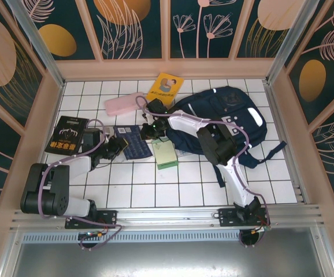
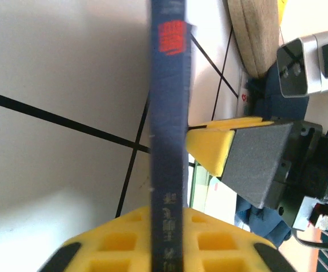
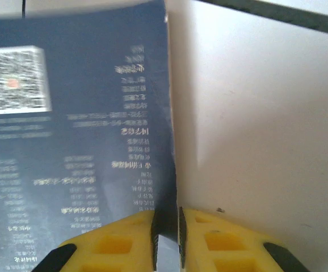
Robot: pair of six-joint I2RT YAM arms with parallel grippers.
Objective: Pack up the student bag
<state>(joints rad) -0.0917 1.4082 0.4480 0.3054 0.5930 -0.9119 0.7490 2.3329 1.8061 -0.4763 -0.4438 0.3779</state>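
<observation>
You are holding the thin navy-blue paperback book (image 1: 133,142) with the left arm only. The left fingers (image 1: 119,148) are pinching its near-left edge, and in the left wrist view the book (image 2: 167,141) is running edge-on straight between their yellow pads. The right fingers (image 1: 149,131) are parting at the opposite edge, with the back cover and its printed square code (image 3: 84,141) filling the left of that wrist view. Gripping from two sides would probably stop such a floppy, flat thing from sagging or sliding on the white-tiled desk (image 1: 184,184) while you are lifting it.

The large navy-blue fabric backpack with white stripes (image 1: 236,118) is lying flat at the far right of the desk, just beside the book. Its long axis is running roughly left to right, with the left end facing the book and the dark straps trailing toward the near right. Whether its mouth is open there, you cannot tell.

A light-green notebook (image 1: 166,154) is resting against the bag's near-left edge.
</observation>
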